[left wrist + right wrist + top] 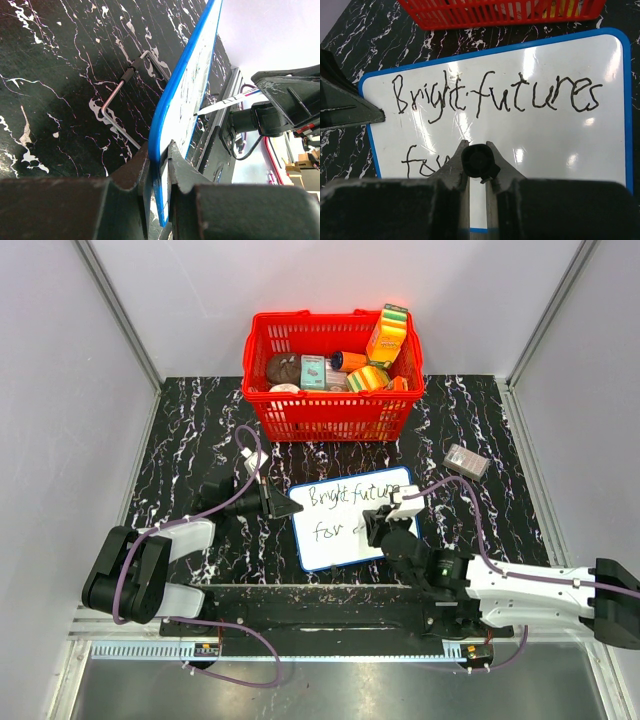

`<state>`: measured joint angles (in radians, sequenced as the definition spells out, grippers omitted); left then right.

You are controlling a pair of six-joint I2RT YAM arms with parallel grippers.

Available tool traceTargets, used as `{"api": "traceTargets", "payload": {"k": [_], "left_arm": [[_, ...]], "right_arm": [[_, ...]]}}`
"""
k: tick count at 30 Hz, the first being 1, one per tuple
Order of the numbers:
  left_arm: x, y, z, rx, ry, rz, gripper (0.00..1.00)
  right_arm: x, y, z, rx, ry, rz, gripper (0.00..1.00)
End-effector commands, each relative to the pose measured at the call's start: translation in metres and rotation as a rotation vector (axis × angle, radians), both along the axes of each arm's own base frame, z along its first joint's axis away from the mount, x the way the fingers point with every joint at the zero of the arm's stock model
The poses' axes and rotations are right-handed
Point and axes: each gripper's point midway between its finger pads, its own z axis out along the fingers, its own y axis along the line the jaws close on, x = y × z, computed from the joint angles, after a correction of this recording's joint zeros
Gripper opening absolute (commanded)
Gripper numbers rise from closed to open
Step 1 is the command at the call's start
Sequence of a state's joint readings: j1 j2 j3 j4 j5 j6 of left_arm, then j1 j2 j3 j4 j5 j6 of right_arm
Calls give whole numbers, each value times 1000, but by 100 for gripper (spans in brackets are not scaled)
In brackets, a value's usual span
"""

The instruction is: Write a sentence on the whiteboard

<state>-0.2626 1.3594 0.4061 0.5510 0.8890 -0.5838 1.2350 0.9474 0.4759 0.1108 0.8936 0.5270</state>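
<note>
The whiteboard (335, 545) lies in front of the red basket, its blue rim (184, 82) raised off the table on a wire stand. My left gripper (283, 505) is shut on its left edge, with the rim pinched between the fingers (160, 152). The sentence (495, 95) reads "Bright futures", and "for" (420, 162) starts a second line. My right gripper (479, 150) is shut on a black-ended marker (479, 161), held point-down over the board just right of "for". In the left wrist view the white marker (225, 102) has its tip at the board's face.
A red basket (335, 410) with several packaged goods stands behind the board. A small grey box (466, 461) lies at the right. A bent wire stand (122, 92) props the board underneath. Grey walls close in both sides.
</note>
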Motion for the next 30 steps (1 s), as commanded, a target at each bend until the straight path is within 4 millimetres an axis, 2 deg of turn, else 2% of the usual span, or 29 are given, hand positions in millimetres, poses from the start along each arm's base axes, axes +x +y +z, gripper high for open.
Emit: {"api": "traceTargets", "payload": {"k": [1, 8, 18, 24, 30], "left_arm": [[19, 11, -21, 106, -54, 77, 0], [18, 11, -22, 107, -52, 77, 0], [18, 11, -22, 106, -51, 78, 0], [18, 11, -22, 106, -51, 78, 0], [18, 11, -22, 107, -52, 77, 0]], "right_arm": [[-1, -14, -13, -25, 27, -32, 0], [2, -23, -6, -26, 1, -71, 0], [11, -26, 20, -14, -51, -119, 0], [15, -22, 27, -12, -64, -118, 0], [14, -19, 22, -20, -58, -98, 0]]}}
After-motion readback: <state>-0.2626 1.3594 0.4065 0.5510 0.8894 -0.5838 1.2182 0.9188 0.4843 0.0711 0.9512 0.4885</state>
